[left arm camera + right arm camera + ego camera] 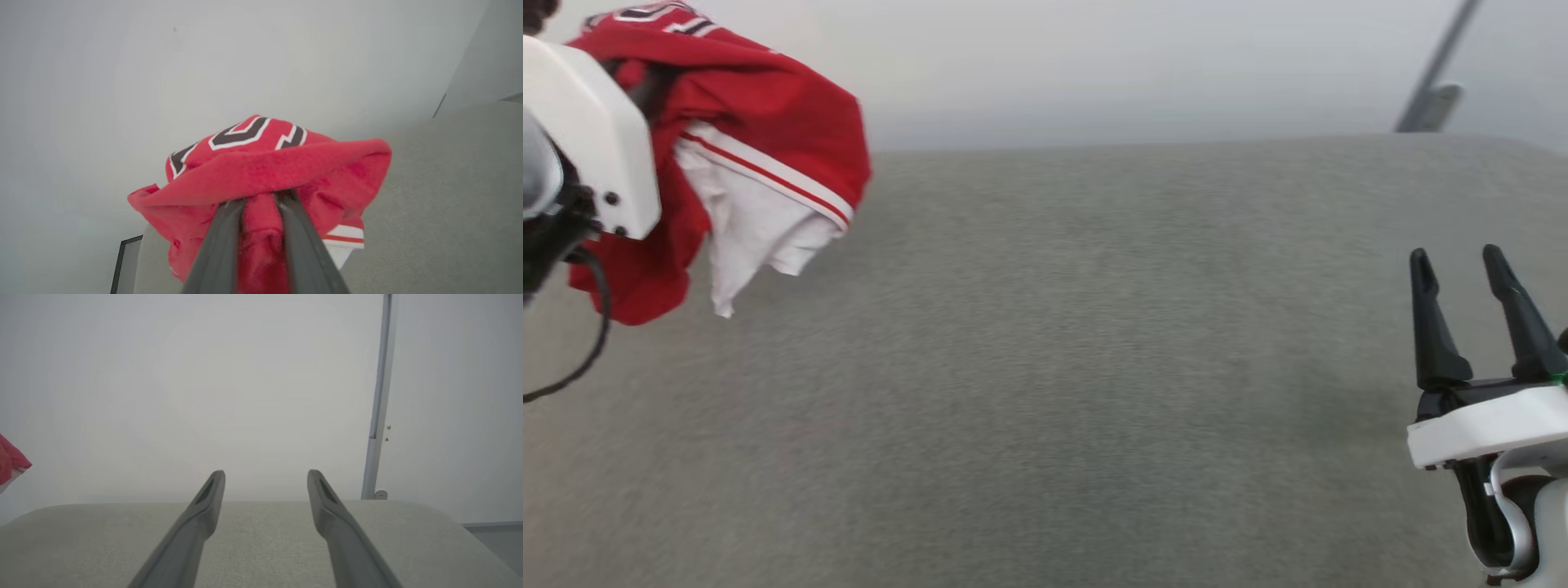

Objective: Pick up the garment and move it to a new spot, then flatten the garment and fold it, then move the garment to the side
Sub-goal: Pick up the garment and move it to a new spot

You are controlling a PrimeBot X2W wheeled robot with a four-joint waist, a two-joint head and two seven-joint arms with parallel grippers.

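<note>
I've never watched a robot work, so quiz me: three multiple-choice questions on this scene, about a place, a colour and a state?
1. Where is the jersey in the head view? A) upper left B) lower right C) centre
2. What colour are its sleeve ends? A) blue B) white C) yellow
3. How do the right jaws stand? A) clamped on cloth B) open, nothing between C) shut together
Answers: 1A, it hangs upper left from the left jaws; 2B, white cloth shows below the striped trim; 3B, a wide bare gap parts them.
</note>
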